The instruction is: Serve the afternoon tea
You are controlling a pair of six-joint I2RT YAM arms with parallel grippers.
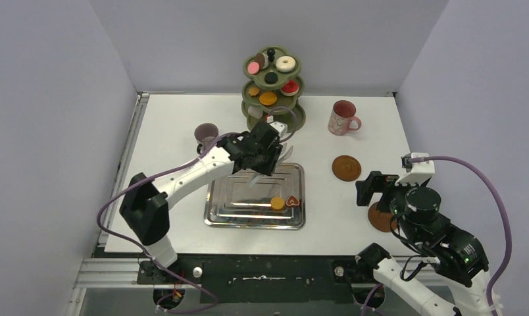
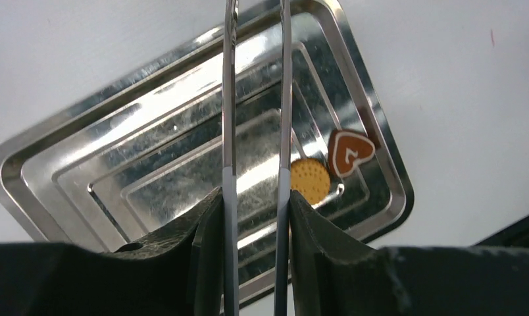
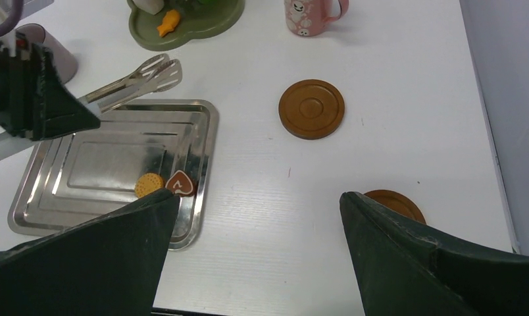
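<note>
My left gripper [image 1: 265, 155] hangs over the far edge of the steel tray, shut on a pair of metal tongs [image 2: 256, 99] whose ends [image 3: 150, 69] hold nothing. Two sweets lie in the tray's right corner: a round yellow biscuit [image 2: 310, 180] and a brown heart cookie [image 2: 351, 151]. The olive three-tier stand [image 1: 273, 92] at the back carries several sweets. A pink mug [image 1: 343, 118] stands to its right and a mauve mug [image 1: 206, 135] to its left. My right gripper [image 3: 258, 197] is open and empty, high between the tray and the near coaster [image 3: 397, 203]. The other coaster [image 1: 346, 167] lies farther back.
The shiny steel tray [image 1: 216, 204] sits at the table's middle front. An orange fish-shaped sweet [image 3: 168, 22] lies on the stand's bottom tier. Grey walls close in the left, right and back; the table's near edge runs just behind my right fingers.
</note>
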